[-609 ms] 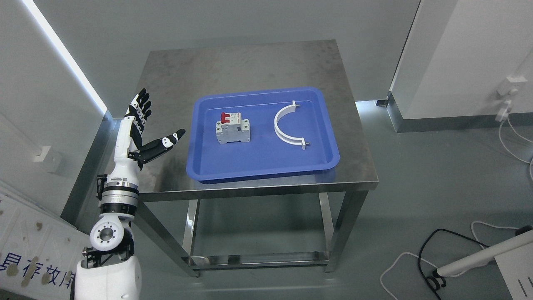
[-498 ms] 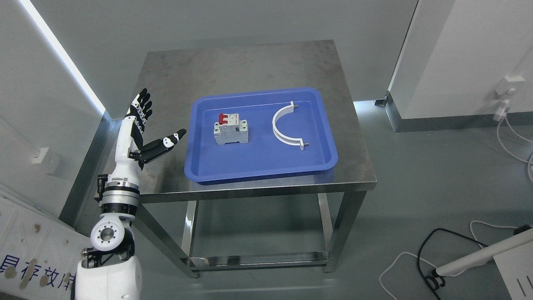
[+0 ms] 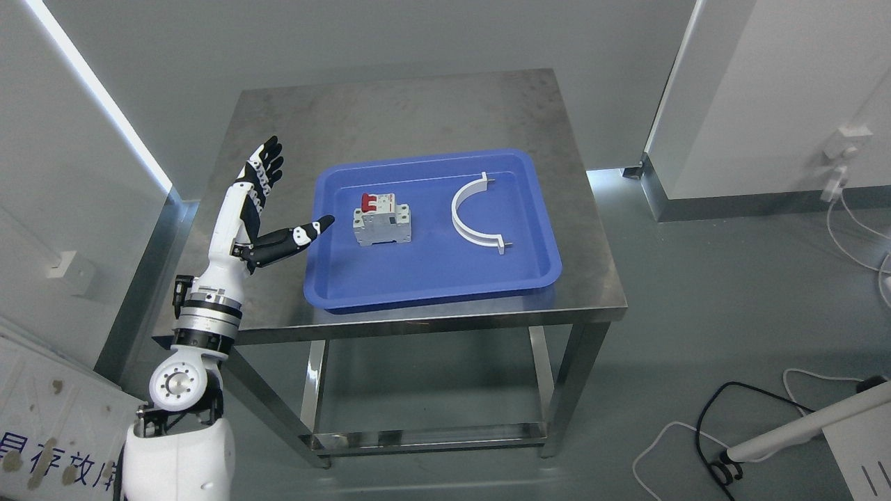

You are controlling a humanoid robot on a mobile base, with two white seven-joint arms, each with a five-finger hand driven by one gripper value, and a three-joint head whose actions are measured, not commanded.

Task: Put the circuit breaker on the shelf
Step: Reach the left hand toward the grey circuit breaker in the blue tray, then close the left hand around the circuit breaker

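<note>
- The bench point(image 3: 418, 111) is a bare steel top on steel legs, with grey floor and white wall panels around it; no shelf shows anywhere in the head view, so where the breaker must end up cannot be told from here.
- The tray point(image 3: 431, 278) is blue plastic with a raised rim and sits on the near half of the bench. That rim looks like the main obstacle: the robot hand would probably have to come in over it, not slide across the bench.
- The left robot hand point(image 3: 268, 209) hovers at the tray's left edge, fingers spread and holding nothing, four pointing up and away, the thumb reaching over the tray's rim towards the breaker. The right arm is not in view.
- The white bracket point(image 3: 465, 224), a half-ring, lies in the tray's right half, well apart from the breaker and unlikely to get in the way.
- The circuit breaker point(image 3: 381, 221) lies in the tray's left half, just beyond the thumb tip, not touched. It looks like a stiff, blocky plastic case with red switches on its far end, probably dense for its size and smooth-sided. A pinch across the two flat side faces seems soundest, keeping off the red switches.
</note>
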